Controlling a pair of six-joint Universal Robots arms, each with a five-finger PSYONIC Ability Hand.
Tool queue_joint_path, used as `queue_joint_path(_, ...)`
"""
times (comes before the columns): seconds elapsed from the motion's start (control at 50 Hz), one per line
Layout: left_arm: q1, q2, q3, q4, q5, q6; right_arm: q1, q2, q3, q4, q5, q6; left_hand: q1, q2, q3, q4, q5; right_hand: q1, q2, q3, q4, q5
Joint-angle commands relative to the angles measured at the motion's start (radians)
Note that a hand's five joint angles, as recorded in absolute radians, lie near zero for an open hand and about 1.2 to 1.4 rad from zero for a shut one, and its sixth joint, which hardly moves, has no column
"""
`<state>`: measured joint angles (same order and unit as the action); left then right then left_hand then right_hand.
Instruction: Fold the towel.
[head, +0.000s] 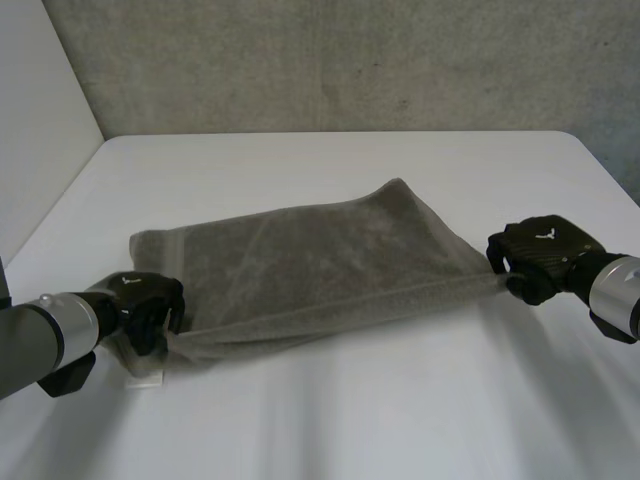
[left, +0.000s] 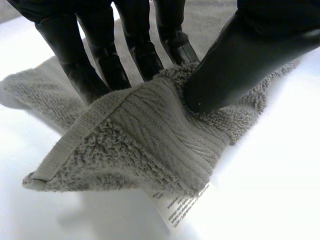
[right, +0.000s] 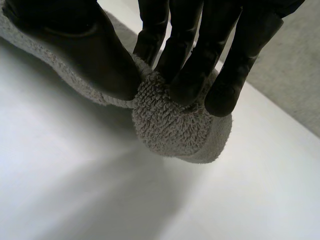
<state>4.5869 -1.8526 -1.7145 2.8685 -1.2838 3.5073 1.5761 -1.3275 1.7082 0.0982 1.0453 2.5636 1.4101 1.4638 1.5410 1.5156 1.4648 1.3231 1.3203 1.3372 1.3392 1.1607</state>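
Here is the grey terry towel, spread across the middle of the white table. Its far part lies flat on the surface and its near edge is drawn into a line between the two hands.

At the near left corner, the black left hand has a hold. In the left wrist view, the thumb digs down into the pile while the fingers stand behind the hemmed corner, so the cloth is pinched between them. A white printed care label pokes out from beneath that corner.

Over to the other end, and the black right hand has the near right corner. In the right wrist view, thumb and fingers are closed tight on a bunched knob of towelling, which bulges out below the fingertips.

Both grey arms reach in low from the near side, one at each end of the towel. Behind the table stands a rough grey wall.
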Motion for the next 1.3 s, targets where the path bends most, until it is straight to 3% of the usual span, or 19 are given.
queue_joint_path(0.02, 0.001, 0.071, -0.013, -0.005, -0.003, 0.004, -0.014, -0.084, 0.018, -0.012, -0.002, 0.009, -0.014, -0.068, -0.145, -0.119, -0.243, 0.073, 0.076, 0.059, 0.057, 0.061)
queue_joint_path(0.16, 0.001, 0.197, -0.005, 0.002, -0.003, 0.012, -0.038, -0.205, 0.016, -0.006, -0.002, 0.013, -0.014, -0.068, -0.145, -0.119, -0.243, 0.073, 0.076, 0.059, 0.057, 0.061)
queue_joint_path(0.24, 0.023, 0.332, 0.025, 0.011, 0.001, 0.012, -0.041, -0.344, -0.007, -0.008, -0.004, 0.039, -0.014, -0.068, -0.145, -0.119, -0.243, 0.073, 0.076, 0.059, 0.057, 0.061)
queue_joint_path(0.36, 0.049, 0.496, 0.064, 0.145, 0.0, -0.002, -0.044, -0.441, -0.097, 0.003, -0.01, 0.11, -0.014, -0.068, -0.145, -0.119, -0.243, 0.073, 0.076, 0.059, 0.057, 0.061)
queue_joint_path(0.44, 0.047, 0.515, 0.065, 0.213, -0.003, -0.001, -0.047, -0.443, -0.153, 0.052, -0.013, 0.113, -0.014, -0.068, -0.145, -0.119, -0.243, 0.073, 0.076, 0.059, 0.057, 0.061)
queue_joint_path(0.56, 0.032, 0.377, 0.088, 0.233, -0.005, 0.002, -0.045, -0.288, -0.243, 0.179, -0.008, 0.078, -0.014, -0.068, -0.145, -0.119, -0.243, 0.073, 0.076, 0.059, 0.057, 0.061)
queue_joint_path(0.6, 0.0, 0.243, 0.142, 0.229, -0.006, 0.005, -0.009, -0.166, -0.31, 0.256, 0.001, -0.017, -0.014, -0.068, -0.145, -0.119, -0.243, 0.073, 0.076, 0.059, 0.057, 0.061)
queue_joint_path(0.66, -0.023, 0.17, 0.184, 0.224, -0.019, 0.007, 0.019, -0.105, -0.352, 0.291, 0.018, -0.069, -0.014, -0.068, -0.145, -0.119, -0.243, 0.073, 0.076, 0.059, 0.057, 0.061)
queue_joint_path(0.72, -0.065, -0.049, 0.364, 0.193, -0.104, 0.013, 0.094, 0.057, -0.503, 0.336, 0.131, -0.134, -0.014, -0.068, -0.145, -0.119, -0.243, 0.073, 0.076, 0.059, 0.057, 0.061)
queue_joint_path(0.88, -0.117, -0.25, 0.682, 0.199, -0.178, 0.099, 0.189, 0.267, -0.766, 0.229, 0.295, -0.169, -0.014, -0.068, -0.145, -0.119, -0.243, 0.073, 0.076, 0.059, 0.057, 0.061)
queue_joint_path(0.9, -0.117, -0.25, 0.682, 0.2, -0.178, 0.099, 0.19, 0.268, -0.766, 0.229, 0.295, -0.169, -0.014, -0.068, -0.145, -0.119, -0.243, 0.073, 0.076, 0.059, 0.057, 0.061)
queue_joint_path(0.94, -0.137, -0.249, 0.751, 0.286, -0.204, 0.081, 0.228, 0.268, -0.792, 0.01, 0.355, -0.131, -0.014, -0.068, -0.145, -0.119, -0.243, 0.073, 0.076, 0.059, 0.057, 0.061)
queue_joint_path(0.96, -0.137, -0.249, 0.751, 0.287, -0.204, 0.081, 0.228, 0.268, -0.792, 0.009, 0.355, -0.131, -0.014, -0.068, -0.145, -0.119, -0.243, 0.073, 0.076, 0.059, 0.057, 0.061)
queue_joint_path(1.0, -0.154, -0.2, 0.76, 0.459, -0.236, 0.035, 0.24, 0.228, -0.727, -0.276, 0.406, -0.086, -0.014, -0.068, -0.145, -0.119, -0.243, 0.073, 0.076, 0.059, 0.057, 0.061)
queue_joint_path(1.08, -0.149, -0.154, 0.756, 0.581, -0.253, -0.011, 0.243, 0.125, -0.655, -0.432, 0.432, -0.072, -0.014, -0.068, -0.145, -0.119, -0.243, 0.073, 0.076, 0.059, 0.057, 0.061)
queue_joint_path(1.3, -0.14, -0.152, 0.633, 0.568, -0.241, -0.021, 0.242, 0.12, -0.595, -0.214, 0.391, -0.065, -0.014, -0.068, -0.145, -0.119, -0.243, 0.073, 0.076, 0.059, 0.057, 0.061)
